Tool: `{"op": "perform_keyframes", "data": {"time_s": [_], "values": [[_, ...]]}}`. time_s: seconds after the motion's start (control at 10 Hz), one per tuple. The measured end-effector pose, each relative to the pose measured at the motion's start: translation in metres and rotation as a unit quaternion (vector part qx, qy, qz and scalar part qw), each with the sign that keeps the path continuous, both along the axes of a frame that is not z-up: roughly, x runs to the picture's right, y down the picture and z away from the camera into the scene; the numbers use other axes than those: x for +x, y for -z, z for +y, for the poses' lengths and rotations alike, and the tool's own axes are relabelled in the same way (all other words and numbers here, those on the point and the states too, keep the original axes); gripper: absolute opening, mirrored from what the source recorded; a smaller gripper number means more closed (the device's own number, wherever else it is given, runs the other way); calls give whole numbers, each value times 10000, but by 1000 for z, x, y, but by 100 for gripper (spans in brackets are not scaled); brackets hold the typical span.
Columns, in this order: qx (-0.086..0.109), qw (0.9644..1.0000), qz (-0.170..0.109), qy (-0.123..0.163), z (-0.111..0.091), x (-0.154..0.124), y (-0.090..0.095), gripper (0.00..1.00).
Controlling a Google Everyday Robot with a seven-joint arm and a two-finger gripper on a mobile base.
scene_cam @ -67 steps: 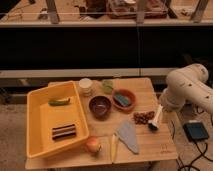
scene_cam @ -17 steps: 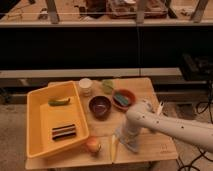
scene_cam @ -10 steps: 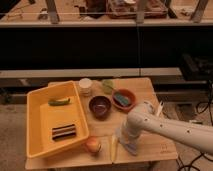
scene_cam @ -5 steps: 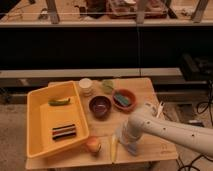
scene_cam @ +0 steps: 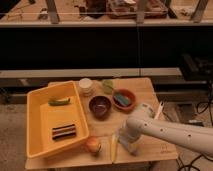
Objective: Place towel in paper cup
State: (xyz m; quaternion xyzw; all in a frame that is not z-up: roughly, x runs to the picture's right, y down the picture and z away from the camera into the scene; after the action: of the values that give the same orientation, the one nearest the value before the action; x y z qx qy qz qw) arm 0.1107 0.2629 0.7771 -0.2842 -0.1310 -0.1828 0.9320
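Observation:
The towel [scene_cam: 128,145] is a grey-blue cloth lying at the front of the wooden table [scene_cam: 145,87], right of centre, and the arm mostly covers it. My gripper [scene_cam: 125,137] is down on the towel at the end of the white arm [scene_cam: 165,132], which reaches in from the right. The paper cup [scene_cam: 86,86] is white and stands upright at the back of the table, beside the far right corner of the yellow bin. It stands well apart from the gripper, up and to the left.
A yellow bin [scene_cam: 37,135] on the left holds a green item [scene_cam: 59,101] and a dark striped item [scene_cam: 64,131]. A dark bowl [scene_cam: 100,106], an orange bowl [scene_cam: 124,98] and a green object [scene_cam: 107,85] stand mid-table. An apple-like fruit [scene_cam: 93,145] and a yellow item [scene_cam: 114,147] lie left of the towel.
The arm has swung in from the table's right side to the towel at the front. Over the last second it settled slightly lower over the towel. The towel has stayed in place.

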Motion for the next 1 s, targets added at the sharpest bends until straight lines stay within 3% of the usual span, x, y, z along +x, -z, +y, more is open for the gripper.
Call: {"op": "perform_keyframes", "data": {"time_s": [0.4,0.6,1.0], "values": [[-115,9998,-92,-130,6,7,-23,79],[-153,9996,-157,-175,13,6,-32,65],[-176,9996,-144,-186,11,10,-26,25]]}}
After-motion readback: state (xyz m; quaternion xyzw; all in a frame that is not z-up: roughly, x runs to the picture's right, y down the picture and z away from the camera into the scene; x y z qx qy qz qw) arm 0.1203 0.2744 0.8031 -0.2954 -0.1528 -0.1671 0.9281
